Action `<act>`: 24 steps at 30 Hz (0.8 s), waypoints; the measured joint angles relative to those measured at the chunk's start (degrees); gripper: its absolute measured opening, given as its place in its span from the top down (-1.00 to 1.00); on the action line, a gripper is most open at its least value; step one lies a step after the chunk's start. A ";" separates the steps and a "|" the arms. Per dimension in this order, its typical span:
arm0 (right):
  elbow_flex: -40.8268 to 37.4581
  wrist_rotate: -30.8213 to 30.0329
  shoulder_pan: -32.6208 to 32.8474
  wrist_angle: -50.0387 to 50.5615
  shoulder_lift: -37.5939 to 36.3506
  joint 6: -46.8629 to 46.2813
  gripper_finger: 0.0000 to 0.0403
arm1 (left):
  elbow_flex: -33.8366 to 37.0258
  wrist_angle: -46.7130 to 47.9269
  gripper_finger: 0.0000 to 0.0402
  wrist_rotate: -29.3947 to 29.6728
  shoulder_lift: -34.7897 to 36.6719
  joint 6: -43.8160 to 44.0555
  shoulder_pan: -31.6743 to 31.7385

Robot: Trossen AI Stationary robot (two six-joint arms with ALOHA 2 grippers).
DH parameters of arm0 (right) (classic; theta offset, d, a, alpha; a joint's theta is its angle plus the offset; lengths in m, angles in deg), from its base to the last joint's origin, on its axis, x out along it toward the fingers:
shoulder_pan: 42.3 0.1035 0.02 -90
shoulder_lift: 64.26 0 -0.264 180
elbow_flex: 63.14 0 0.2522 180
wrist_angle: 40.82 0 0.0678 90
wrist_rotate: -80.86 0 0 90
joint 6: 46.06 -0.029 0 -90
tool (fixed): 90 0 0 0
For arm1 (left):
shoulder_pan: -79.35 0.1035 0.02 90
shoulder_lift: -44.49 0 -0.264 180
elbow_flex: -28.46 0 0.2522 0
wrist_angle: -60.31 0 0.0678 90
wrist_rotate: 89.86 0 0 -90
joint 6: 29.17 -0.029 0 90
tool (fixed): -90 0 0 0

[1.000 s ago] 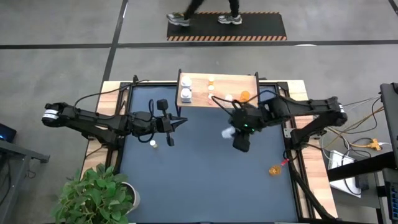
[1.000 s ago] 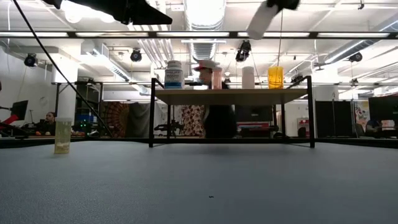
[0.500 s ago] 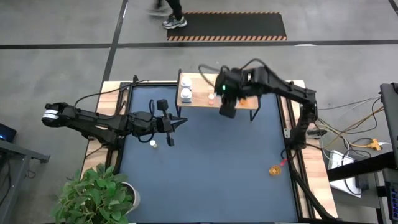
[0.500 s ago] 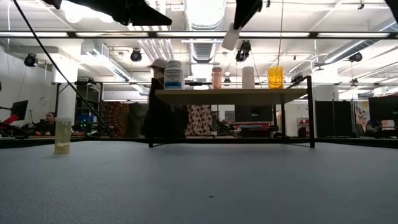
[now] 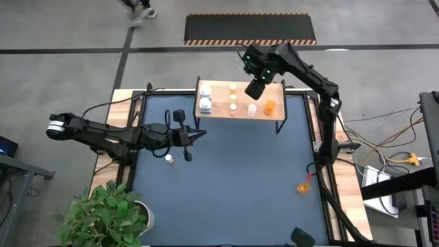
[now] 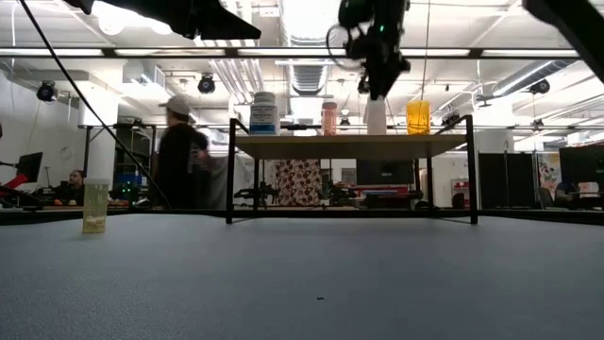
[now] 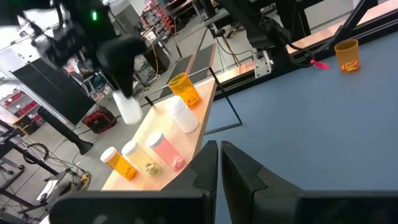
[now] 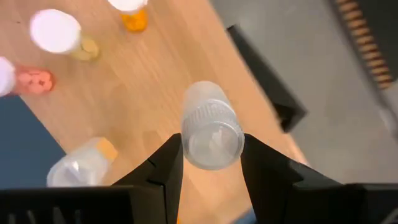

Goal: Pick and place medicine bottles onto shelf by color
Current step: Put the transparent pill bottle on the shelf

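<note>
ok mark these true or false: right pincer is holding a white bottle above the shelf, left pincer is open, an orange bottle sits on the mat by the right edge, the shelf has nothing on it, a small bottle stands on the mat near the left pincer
1. The right pincer holds a white bottle above the shelf. True.
2. The left pincer is open. False: it is shut and holds nothing.
3. An orange bottle sits on the mat near its right edge. True.
4. The shelf has nothing on it. False: several bottles stand on it, including an amber one.
5. A small bottle stands on the mat near the left pincer. True.
</note>
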 joint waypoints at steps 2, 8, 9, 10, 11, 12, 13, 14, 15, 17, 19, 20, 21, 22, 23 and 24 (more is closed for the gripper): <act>0.00 2.53 -1.64 -0.01 1.77 0.66 0.36 | 0.03 0.00 0.99 0.00 0.00 -0.02 -0.01; -0.01 4.82 -3.42 -0.03 4.74 2.29 0.36 | 0.09 0.00 0.99 0.00 0.00 -0.02 -0.02; -0.02 4.82 -3.43 -0.03 4.99 2.29 0.36 | 0.09 0.00 0.99 0.00 0.00 -0.02 0.00; -0.02 4.86 -3.41 -0.03 5.21 2.29 0.36 | 0.09 -0.02 0.99 0.00 0.00 -0.02 0.00; -0.01 4.90 -3.41 -0.03 5.35 2.33 0.36 | 0.11 -0.02 0.99 0.00 0.00 -0.02 0.00; -0.02 4.90 -3.39 -0.05 5.40 2.31 0.36 | 0.11 -0.02 0.99 0.00 0.00 -0.02 -0.02; -0.02 4.90 -3.39 -0.09 5.40 2.28 0.36 | 0.11 0.00 0.99 0.00 0.00 -0.02 0.00; -0.02 4.90 -3.37 -0.09 5.40 2.24 0.36 | 0.11 -0.02 0.99 0.00 0.00 -0.02 0.00; -0.02 4.90 -3.33 -0.07 5.38 2.24 0.36 | 0.11 -0.01 0.99 0.00 0.00 -0.02 -0.01; -0.02 4.90 -3.28 -0.08 5.27 2.23 0.36 | 0.11 0.00 0.99 0.00 0.00 -0.02 -0.02; -0.02 4.99 -3.25 -0.07 5.21 2.05 0.36 | 0.13 -0.01 0.99 0.00 0.00 -0.03 -0.02; -0.02 5.18 -3.18 -0.07 5.16 2.07 0.36 | 0.13 -0.02 0.99 0.00 0.00 -0.02 0.00; -0.02 5.15 -3.07 -0.06 5.11 2.16 0.36 | 0.13 -0.02 0.99 0.00 0.00 -0.02 0.00; -0.02 5.18 -2.99 -0.07 5.07 2.32 0.36 | 0.13 -0.01 0.99 0.00 0.00 -0.04 -0.01; -0.02 5.26 -2.86 -0.07 5.07 2.37 0.35 | 0.13 -0.02 0.99 0.00 0.00 -0.04 -0.01; -0.02 5.26 -2.71 -0.07 5.08 2.36 0.35 | 0.13 -0.02 0.99 0.00 0.00 -0.04 -0.02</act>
